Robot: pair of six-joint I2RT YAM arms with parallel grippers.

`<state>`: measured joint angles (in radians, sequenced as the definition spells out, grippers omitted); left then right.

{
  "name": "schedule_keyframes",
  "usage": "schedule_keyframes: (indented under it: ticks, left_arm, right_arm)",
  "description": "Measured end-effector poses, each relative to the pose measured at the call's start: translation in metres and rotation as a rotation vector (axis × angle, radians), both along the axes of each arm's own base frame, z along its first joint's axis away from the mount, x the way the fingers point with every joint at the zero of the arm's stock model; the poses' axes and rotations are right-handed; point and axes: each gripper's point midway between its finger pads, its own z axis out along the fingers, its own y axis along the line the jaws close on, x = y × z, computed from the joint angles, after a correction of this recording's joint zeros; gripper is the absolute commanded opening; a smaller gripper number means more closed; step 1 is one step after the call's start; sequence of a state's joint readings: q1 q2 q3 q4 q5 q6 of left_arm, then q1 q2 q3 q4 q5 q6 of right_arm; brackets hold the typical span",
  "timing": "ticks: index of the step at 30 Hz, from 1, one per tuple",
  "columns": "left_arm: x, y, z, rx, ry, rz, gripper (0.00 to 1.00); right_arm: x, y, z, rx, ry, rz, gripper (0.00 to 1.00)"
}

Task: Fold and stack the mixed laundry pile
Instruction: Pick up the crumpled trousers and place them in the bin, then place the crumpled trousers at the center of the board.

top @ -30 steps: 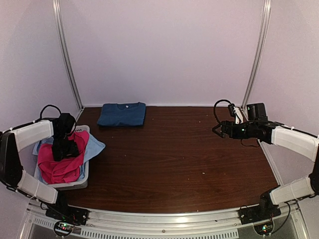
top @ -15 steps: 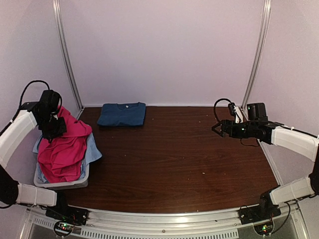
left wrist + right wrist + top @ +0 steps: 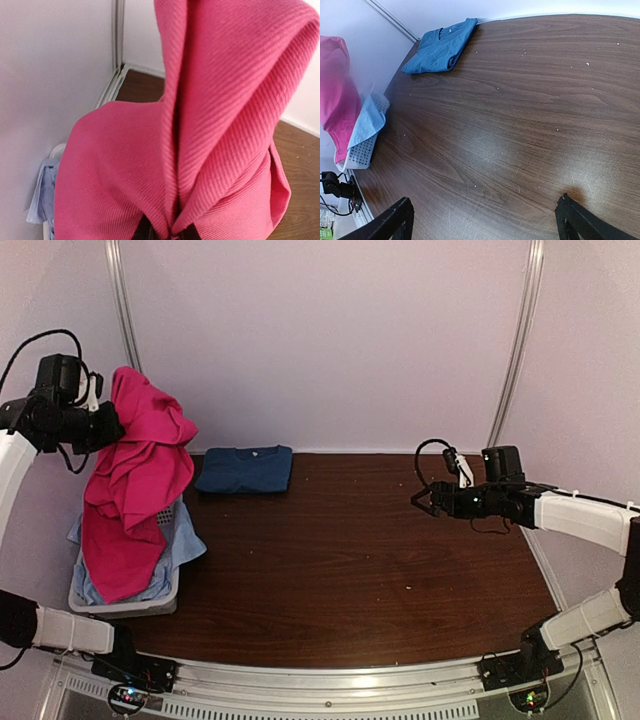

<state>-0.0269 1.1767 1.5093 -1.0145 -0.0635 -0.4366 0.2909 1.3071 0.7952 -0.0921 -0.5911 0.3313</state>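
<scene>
Right now the pink shirt (image 3: 140,480) is hanging high over the left side of the table (image 3: 350,560). Its top is bunching where the left gripper (image 3: 167,234) is clamping tight on a fold of the fabric, and its lower part is trailing down over the white basket (image 3: 130,608) at the near left corner. Under it, the pale blue cloth (image 3: 185,540) is lying crumpled in that basket, with one corner spilling over the rim toward the wood. Farther out, the dark blue T-shirt (image 3: 245,469) is sitting as a neat folded rectangle against the back wall, well apart from the basket. Across the table, the right gripper (image 3: 420,502) is hovering above the right side with its jaws spread wide and nothing between them. Judging by how things lie, the job looks roughly a third done. One garment appears finished and is waiting as the base of the stack, and the pink one is only raised clear, not yet spread or folded. The pale cloth is not yet out of the basket, and nothing is resting on the blue T-shirt yet. The pink shirt probably needs laying flat on the open wood next, likely with the idle arm helping.
</scene>
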Motion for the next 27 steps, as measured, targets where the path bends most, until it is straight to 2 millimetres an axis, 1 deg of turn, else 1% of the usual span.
schedule_keyframes:
  ticks: [2, 5, 7, 8, 10, 11, 13, 15, 17, 18, 19, 21, 22, 23, 24, 25, 27]
  left_arm:
    - [0.005, -0.011, 0.037, -0.038, -0.092, -0.053, 0.00]
    - [0.014, -0.030, 0.083, -0.087, -0.209, -0.136, 0.00]
    - [0.022, -0.052, 0.110, -0.122, -0.277, -0.215, 0.00]
    - [0.025, -0.064, 0.119, -0.136, -0.296, -0.254, 0.00]
    - [0.035, -0.099, 0.140, -0.173, -0.342, -0.362, 0.00]
    - [0.040, -0.121, 0.149, -0.188, -0.360, -0.423, 0.00]
    - [0.047, -0.163, 0.158, -0.213, -0.377, -0.527, 0.00]
    - [0.050, -0.214, 0.162, -0.234, -0.384, -0.642, 0.00]
    - [0.045, -0.266, 0.159, -0.247, -0.382, -0.755, 0.00]
    - [0.042, -0.286, 0.155, -0.250, -0.376, -0.799, 0.00]
    - [0.035, -0.311, 0.147, -0.249, -0.362, -0.851, 0.00]
    - [0.020, -0.352, 0.127, -0.237, -0.324, -0.935, 0.00]
    - [0.011, -0.370, 0.114, -0.224, -0.304, -0.973, 0.11]
    - [0.004, -0.384, 0.102, -0.209, -0.285, -1.002, 0.34]
    - [-0.005, -0.399, 0.087, -0.188, -0.261, -1.038, 0.53]
    - [-0.013, -0.412, 0.071, -0.162, -0.237, -1.074, 0.66]
    - [-0.023, -0.428, 0.042, -0.128, -0.185, -1.113, 0.72]
  right_arm:
    - [0.001, 0.001, 0.002, 0.008, -0.001, 0.000, 1.00]
    - [0.002, 0.002, 0.007, 0.017, -0.011, 0.001, 1.00]
    - [0.004, 0.003, 0.011, 0.022, -0.021, 0.001, 1.00]
    - [0.005, 0.003, 0.012, 0.023, -0.024, 0.001, 1.00]
    - [0.004, 0.003, 0.012, 0.024, -0.025, 0.003, 1.00]
    - [0.005, 0.003, 0.012, 0.024, -0.026, 0.003, 1.00]
    - [0.004, 0.003, 0.013, 0.024, -0.026, 0.003, 1.00]
    - [0.004, 0.003, 0.013, 0.025, -0.027, 0.003, 1.00]
    - [0.003, 0.003, 0.016, 0.026, -0.033, 0.002, 1.00]
    - [0.003, 0.002, 0.018, 0.026, -0.037, 0.001, 1.00]
    - [0.002, 0.002, 0.020, 0.026, -0.041, -0.001, 1.00]
    - [0.000, -0.002, 0.026, 0.028, -0.052, -0.008, 1.00]
    - [-0.001, -0.004, 0.030, 0.030, -0.061, -0.014, 1.00]
    - [-0.002, -0.008, 0.036, 0.033, -0.074, -0.023, 1.00]
    - [-0.002, -0.012, 0.040, 0.035, -0.084, -0.033, 1.00]
    - [-0.002, -0.017, 0.045, 0.036, -0.095, -0.046, 1.00]
    - [-0.003, -0.027, 0.053, 0.034, -0.115, -0.072, 1.00]
